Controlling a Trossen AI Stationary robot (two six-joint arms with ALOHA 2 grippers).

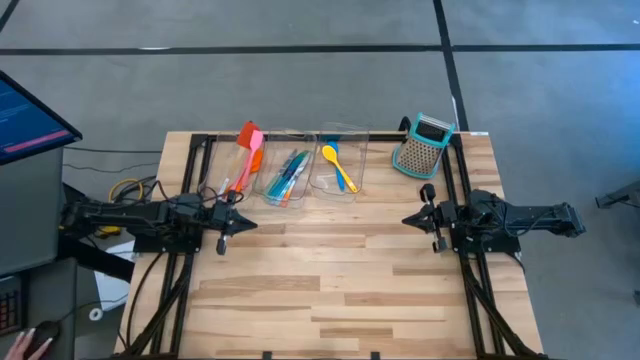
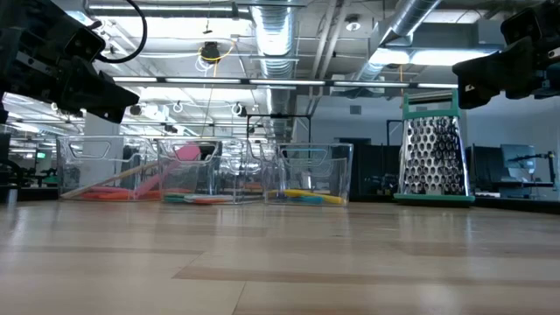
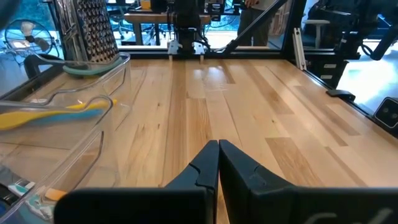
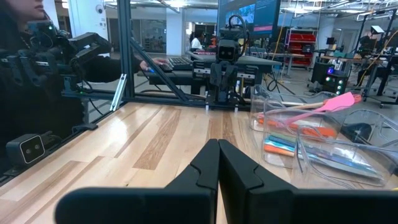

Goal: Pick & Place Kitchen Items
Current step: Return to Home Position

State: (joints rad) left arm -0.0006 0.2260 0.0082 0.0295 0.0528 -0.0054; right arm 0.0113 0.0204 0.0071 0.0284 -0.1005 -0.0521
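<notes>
Bare wood planks make up the near half of the tabletop [image 1: 340,300], with nothing lying on them. Halfway back, the left claw [image 1: 250,223] hangs above the left edge and the right claw [image 1: 408,220] above the right edge, tips pointing at each other across the middle. Each wrist view shows its own two dark fingers pressed together, gripping nothing.

Behind them, along the far edge, three clear bins sit side by side and hold all the kitchen items but the grater. The left bin [image 2: 87,157] carries the spatulas [image 1: 250,145], orange and pinkish red, leaning so their blades stick out over the far rim. The middle bin [image 2: 229,162] holds a bundle of slim utensils [image 1: 287,176], mostly teal and blue with a touch of orange, lying flat and lengthwise. The right bin [image 2: 317,162] holds a yellow spoon [image 1: 338,165] with a blue spoon [image 3: 78,113] tight against it.

The left claw hangs just in front of the left bin, apart from it. A teal-and-grey box grater [image 1: 424,146] stands upright at the far right corner, apart from the right bin. A monitor [image 1: 30,120] sits off the left edge.
</notes>
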